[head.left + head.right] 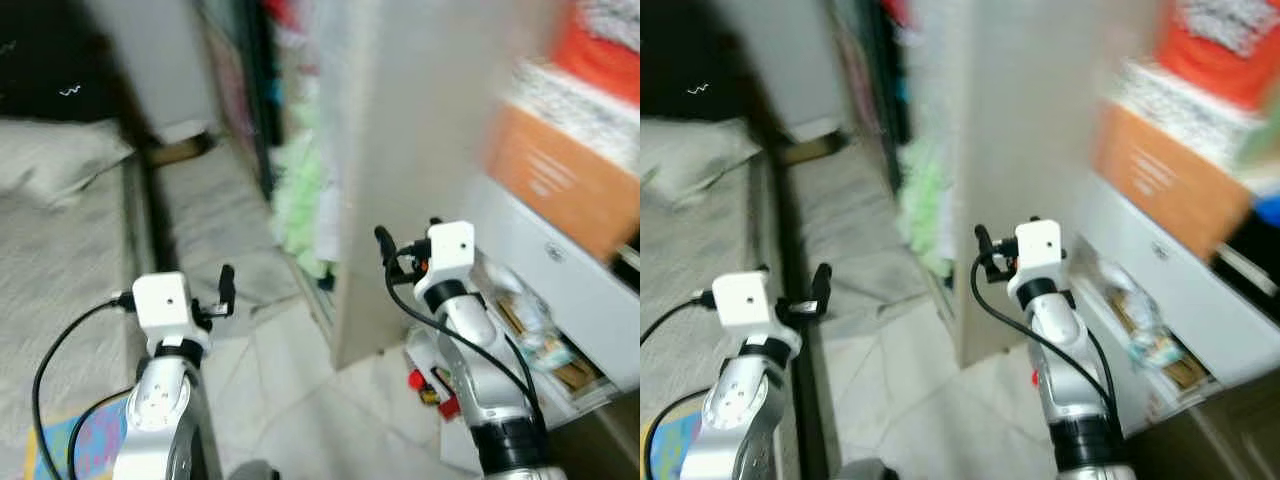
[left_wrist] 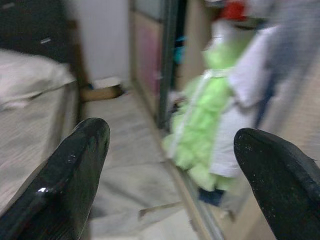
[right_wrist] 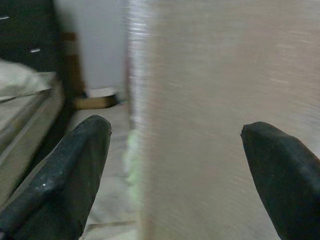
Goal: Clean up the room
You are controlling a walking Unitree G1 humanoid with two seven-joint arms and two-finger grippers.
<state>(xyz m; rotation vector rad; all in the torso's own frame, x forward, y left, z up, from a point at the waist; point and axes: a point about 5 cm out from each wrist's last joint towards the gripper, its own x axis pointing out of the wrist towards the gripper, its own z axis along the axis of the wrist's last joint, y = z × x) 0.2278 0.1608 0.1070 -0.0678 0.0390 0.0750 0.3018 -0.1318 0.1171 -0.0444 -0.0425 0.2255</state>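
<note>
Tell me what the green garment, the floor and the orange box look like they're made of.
Green garment: soft cloth, matte and apparently ruffled, hanging in folds; blur hides the weave.
Floor: pale tile or stone, with straight joint lines crossing it.
Orange box: probably cardboard, with flat matte faces and pale printing; too blurred to be sure.

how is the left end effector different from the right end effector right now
The left end effector faces an open closet with green clothing hanging in it; the right end effector faces a pale cabinet side panel. The left sits lower, beside the bed; the right is raised, next to an open white drawer. Both are open and hold nothing.
</note>
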